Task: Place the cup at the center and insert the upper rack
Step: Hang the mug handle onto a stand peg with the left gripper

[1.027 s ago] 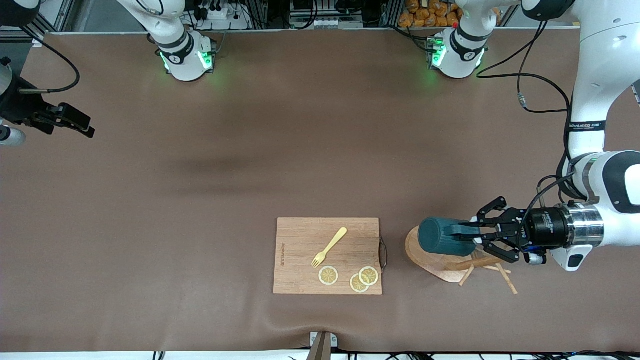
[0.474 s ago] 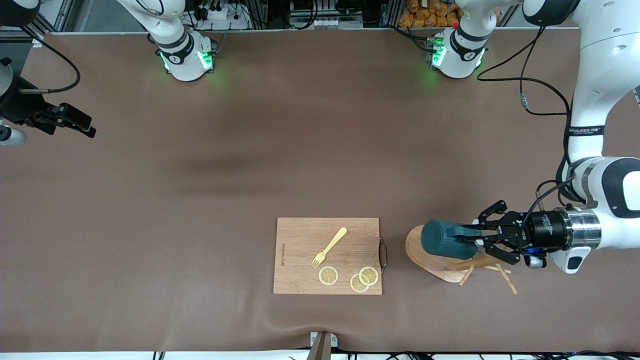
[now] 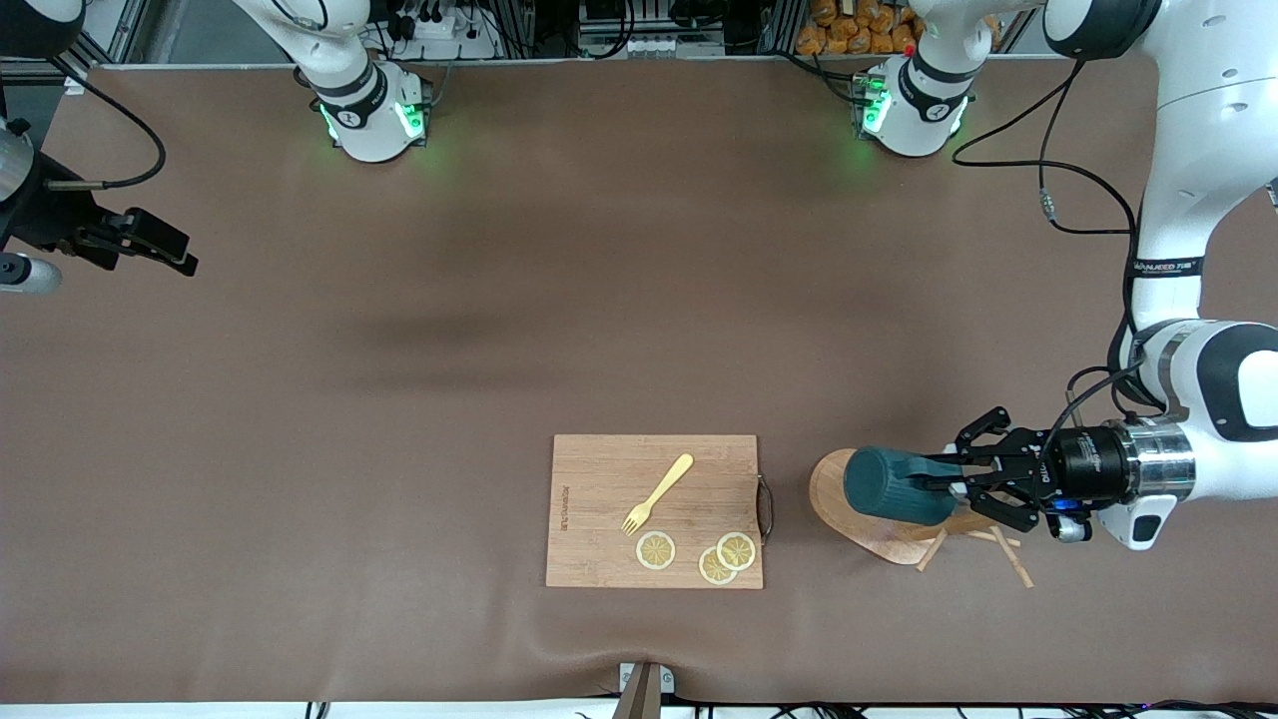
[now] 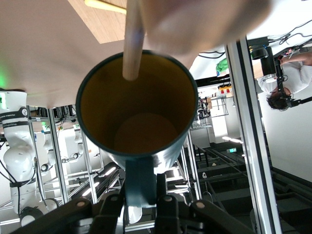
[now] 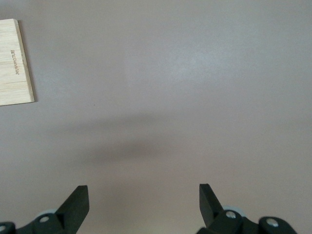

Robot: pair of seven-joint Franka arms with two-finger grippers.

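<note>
My left gripper [image 3: 939, 486] is shut on the handle of the dark teal cup [image 3: 896, 486]. It holds the cup on its side over the oval base of the wooden upper rack [image 3: 831, 496]. The rack's post and thin pegs [image 3: 973, 544] show under the gripper. In the left wrist view the cup's yellowish-tan inside [image 4: 139, 112] faces me, the handle sits between my left gripper's [image 4: 141, 195] fingers, and a round wooden rod of the rack [image 4: 132, 44] crosses the cup's mouth. My right gripper [image 3: 165, 250] is open and empty at the right arm's end of the table, over bare mat [image 5: 161, 97].
A rectangular wooden cutting board [image 3: 599, 469] lies beside the rack, toward the right arm's end of the table. On it lie a yellow fork [image 3: 659, 491] and three lemon slices [image 3: 656, 549]. Its corner shows in the right wrist view [image 5: 14, 63]. The brown mat covers the table.
My left gripper has moved a little with the cup in it, lower in the front view and toward the left arm's end of the table. My right gripper has barely shifted.
</note>
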